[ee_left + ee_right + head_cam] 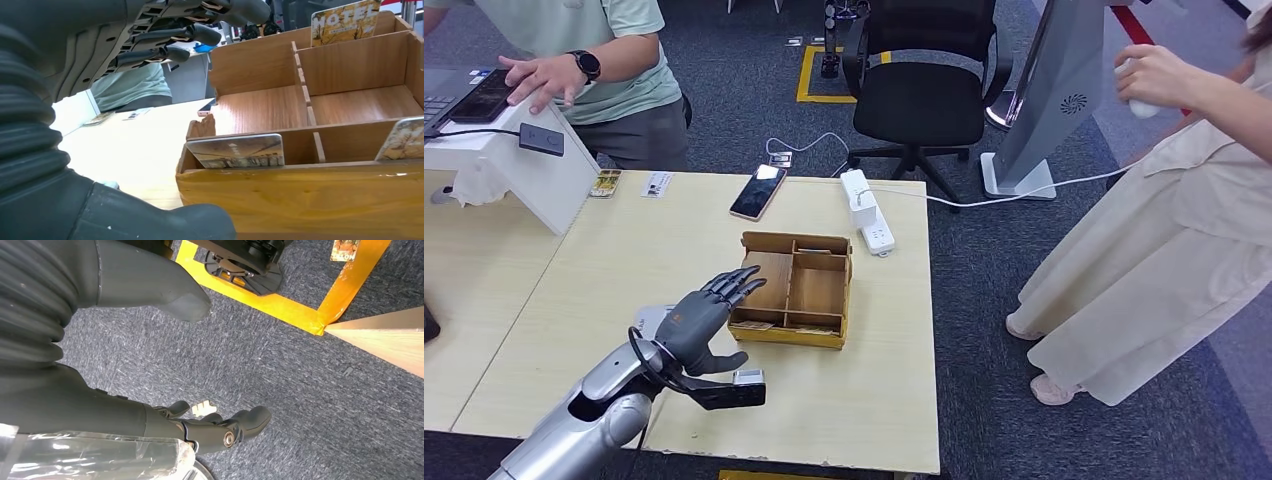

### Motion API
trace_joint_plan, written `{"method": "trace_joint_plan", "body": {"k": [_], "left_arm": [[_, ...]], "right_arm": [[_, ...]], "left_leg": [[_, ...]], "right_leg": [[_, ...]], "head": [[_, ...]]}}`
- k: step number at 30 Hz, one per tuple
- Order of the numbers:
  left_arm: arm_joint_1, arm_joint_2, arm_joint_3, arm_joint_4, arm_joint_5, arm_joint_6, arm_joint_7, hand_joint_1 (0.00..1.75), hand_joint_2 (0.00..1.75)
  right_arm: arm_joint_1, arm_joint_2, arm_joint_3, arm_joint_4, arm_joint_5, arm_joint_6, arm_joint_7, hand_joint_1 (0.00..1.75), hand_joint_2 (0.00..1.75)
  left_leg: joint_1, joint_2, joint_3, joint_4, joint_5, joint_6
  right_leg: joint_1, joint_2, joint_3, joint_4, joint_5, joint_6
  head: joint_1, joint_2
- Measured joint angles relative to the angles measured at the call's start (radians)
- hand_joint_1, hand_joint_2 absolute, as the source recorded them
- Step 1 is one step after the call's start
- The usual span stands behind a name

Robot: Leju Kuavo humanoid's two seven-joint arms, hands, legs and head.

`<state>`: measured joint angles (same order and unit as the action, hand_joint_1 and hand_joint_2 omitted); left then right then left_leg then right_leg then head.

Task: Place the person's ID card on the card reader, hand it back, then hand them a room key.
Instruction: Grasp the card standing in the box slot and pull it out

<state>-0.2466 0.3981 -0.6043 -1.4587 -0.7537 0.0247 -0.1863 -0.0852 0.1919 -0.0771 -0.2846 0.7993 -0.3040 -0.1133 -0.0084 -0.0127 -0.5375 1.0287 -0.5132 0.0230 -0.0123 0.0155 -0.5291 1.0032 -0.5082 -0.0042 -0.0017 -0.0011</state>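
- "HOTEL" is printed in pale capitals on a yellow card (345, 21) standing upright at the back wall of the wooden organizer box (300, 195).
- Print on the other cards is too blurred to read.

Dark grey-blue carpet (984, 300) covers the floor around the pale wooden tabletop (674, 260). Beyond the tabletop's far edge stands a black swivel chair (924, 80), with a yellow taped square (809, 70) on the carpet beside it. Right of the chair, a tall grey display stand (1054, 90) leans on its white base.
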Motion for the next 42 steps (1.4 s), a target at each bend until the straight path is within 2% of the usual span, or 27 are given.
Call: {"method": "trace_joint_plan", "body": {"k": [11,22,42], "left_arm": [[-0.004,-0.056,0.0,0.043,-0.113,0.088,0.062,0.0,1.75],[-0.001,-0.068,0.017,0.045,-0.211,0.174,0.09,0.0,1.75],[0.013,-0.068,0.031,0.048,-0.176,0.12,0.051,0.0,1.75]], "right_arm": [[0.004,0.0,0.012,0.0,-0.023,-0.004,0.001,0.0,1.75],[0.012,0.0,0.026,0.0,-0.048,-0.016,0.0,0.0,1.75],[0.016,0.0,0.03,-0.004,-0.064,-0.017,0.007,0.0,1.75]], "left_leg": [[0.0,0.0,0.0,0.0,0.0,0.0],[0.0,0.0,0.0,0.0,0.0,0.0],[0.0,0.0,0.0,0.0,0.0,0.0]], "right_leg": [[0.0,0.0,0.0,0.0,0.0,0.0],[0.0,0.0,0.0,0.0,0.0,0.0],[0.0,0.0,0.0,0.0,0.0,0.0]], "head": [[0.0,0.0],[0.0,0.0],[0.0,0.0]]}}
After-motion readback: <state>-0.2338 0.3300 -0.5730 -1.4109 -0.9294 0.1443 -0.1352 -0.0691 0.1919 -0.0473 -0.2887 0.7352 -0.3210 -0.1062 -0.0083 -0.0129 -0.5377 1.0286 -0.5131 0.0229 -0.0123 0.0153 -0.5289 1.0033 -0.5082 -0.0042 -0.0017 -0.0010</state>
